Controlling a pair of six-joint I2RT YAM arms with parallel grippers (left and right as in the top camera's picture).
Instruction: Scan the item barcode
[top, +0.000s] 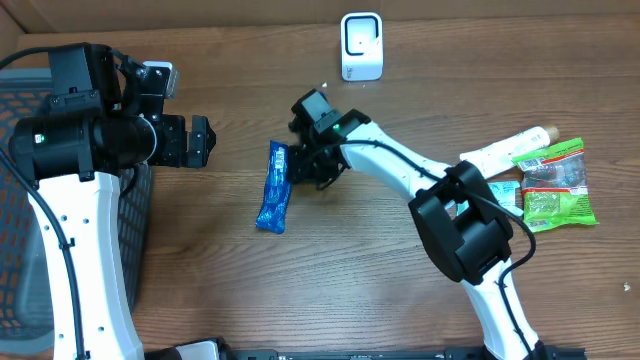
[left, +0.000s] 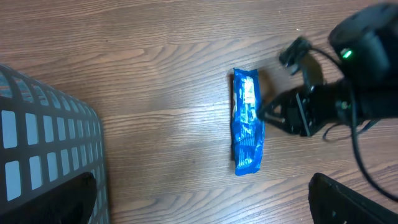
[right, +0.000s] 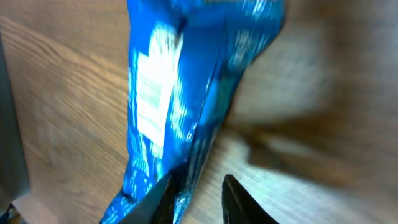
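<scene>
- Tabletop (top: 350, 285): wood grain in warm brown, smooth, with a low, soft sheen.
- Blue packet (top: 274, 189): thin plastic film, glossy and crinkled, catching bright highlights; a paler printed patch on one face.
- Basket (left: 43, 143): grey plastic grid, matt.
- Scanner (top: 361, 46): white plastic, smooth, slightly shiny.
- Arm shells: smooth white plastic, joined by black matt housings.
- Right claw (right: 196, 202): black fingers, dull finish.
- Green packets (top: 555, 190): glossy film, partly clear.
- White tube (top: 505, 150): smooth plastic.
</scene>
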